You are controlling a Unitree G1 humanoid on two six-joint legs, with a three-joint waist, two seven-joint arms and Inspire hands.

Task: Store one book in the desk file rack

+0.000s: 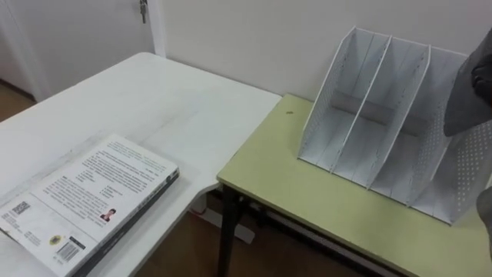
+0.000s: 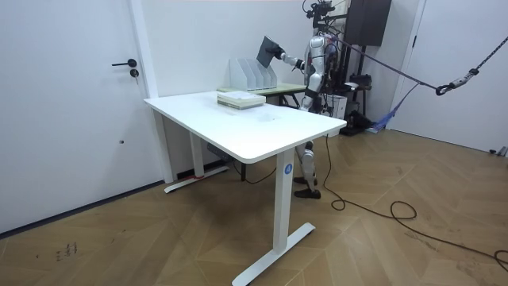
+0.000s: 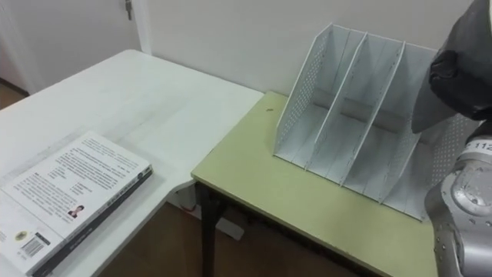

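Since file rack (image 1: 384,115) opens upward and forward, book (image 1: 461,100) is held high and tilted over rack's right end, judged ready for lowering into a compartment. Right robot hand (image 3: 461,81) clasps book, dark fingers curled over its grey cover. Book sits in that grasp, above and slightly right of rightmost compartment, not yet inside any. Rack stands on green counter (image 1: 307,192), close to wall. Stack of books (image 1: 84,200) lies flat on white counter (image 1: 154,100), well apart to left, likely spares.
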